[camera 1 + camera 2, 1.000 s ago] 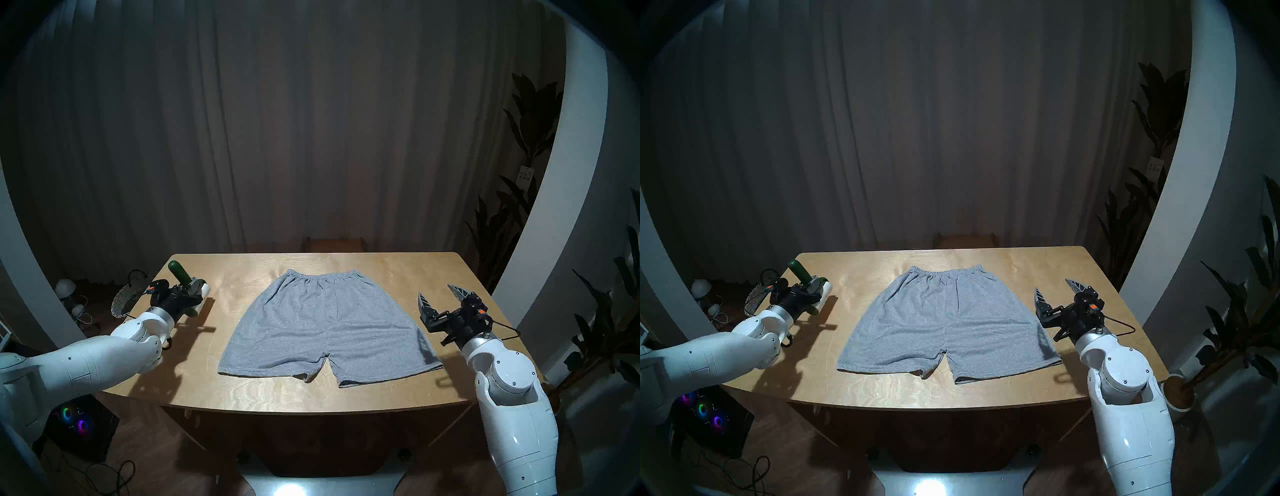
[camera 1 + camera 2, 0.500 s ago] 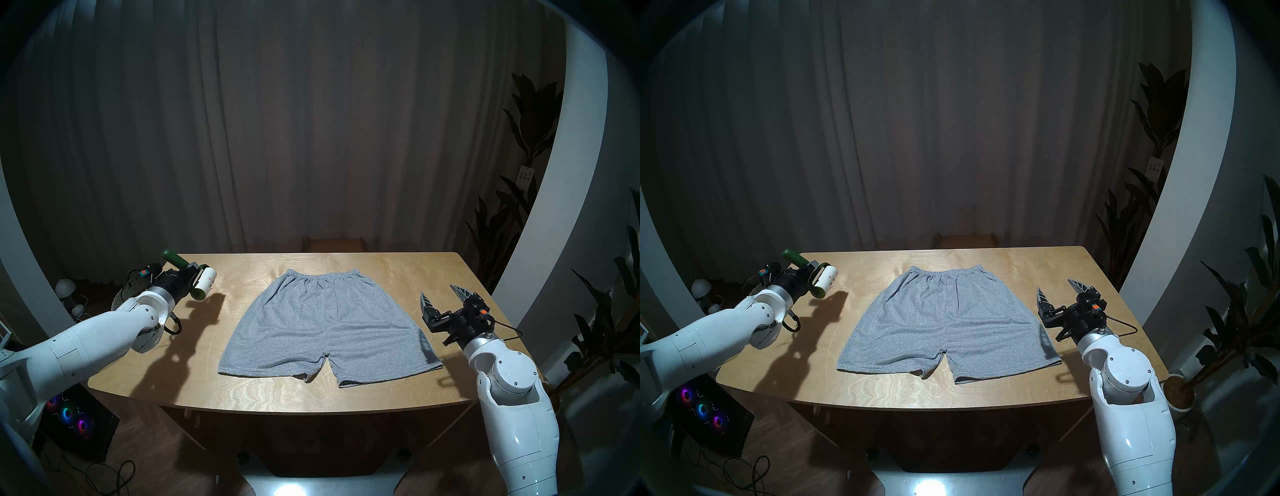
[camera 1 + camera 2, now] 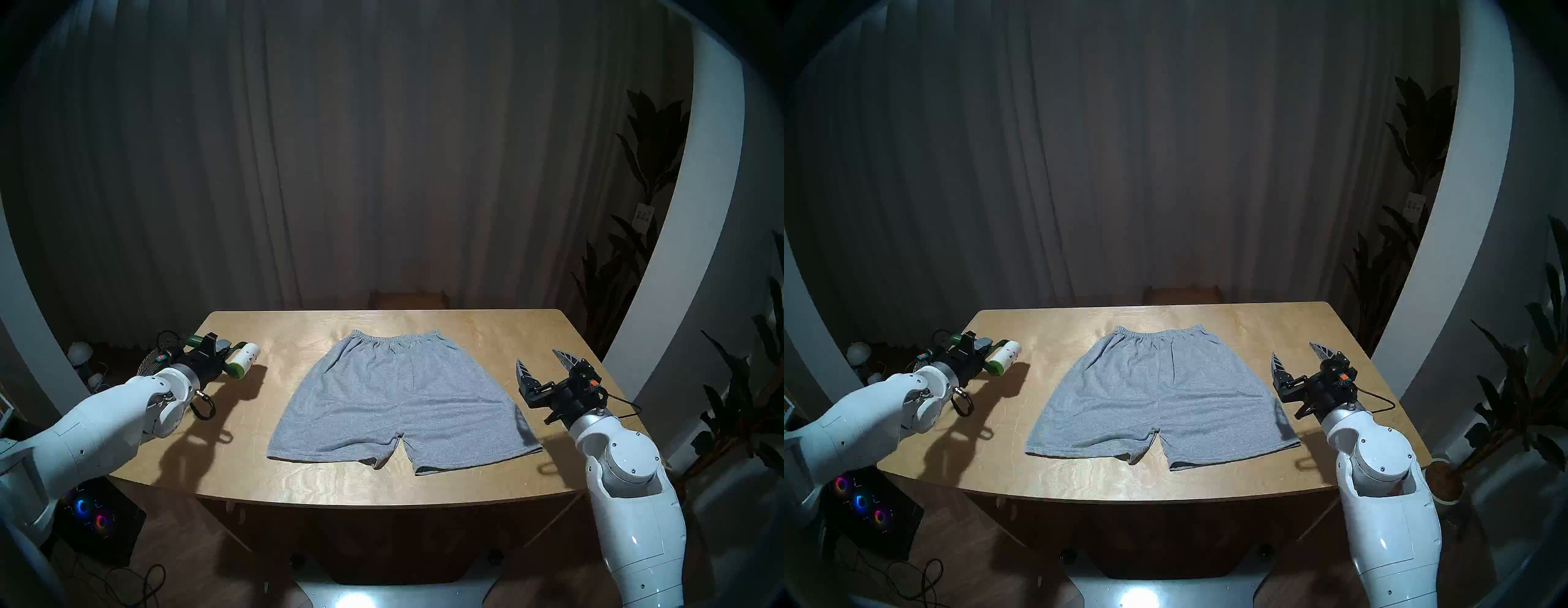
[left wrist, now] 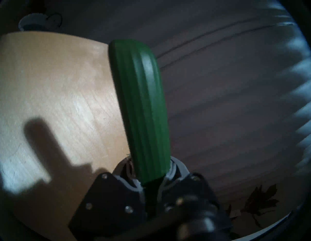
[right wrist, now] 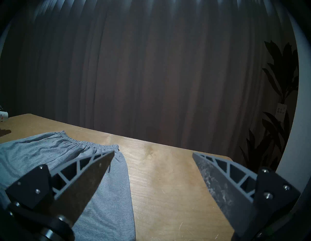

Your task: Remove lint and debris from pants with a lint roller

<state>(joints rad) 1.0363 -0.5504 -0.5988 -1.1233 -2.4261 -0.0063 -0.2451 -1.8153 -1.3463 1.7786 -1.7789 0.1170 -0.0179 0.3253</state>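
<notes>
The grey shorts (image 3: 394, 395) lie flat in the middle of the wooden table (image 3: 466, 479), waistband at the far side; they also show in the head stereo right view (image 3: 1157, 390) and the right wrist view (image 5: 50, 151). My left gripper (image 3: 214, 350) is shut on the dark green handle (image 4: 143, 109) of the lint roller (image 3: 246, 360), held low over the table's left part, left of the shorts, white roll end toward them. Tiny red specks sit on the roll. I see no specks on the shorts. My right gripper (image 3: 538, 357) is open and empty right of the shorts.
A woven basket (image 3: 148, 366) sits off the table's left edge behind my left wrist. A computer with glowing fans (image 3: 91, 513) stands on the floor at the left. Plants (image 3: 636, 271) stand at the right. A wooden chair back (image 3: 409, 299) shows behind the table.
My left gripper turned the lint roller above the table, so the handle now lies level, pointing left. The right arm has barely moved.
</notes>
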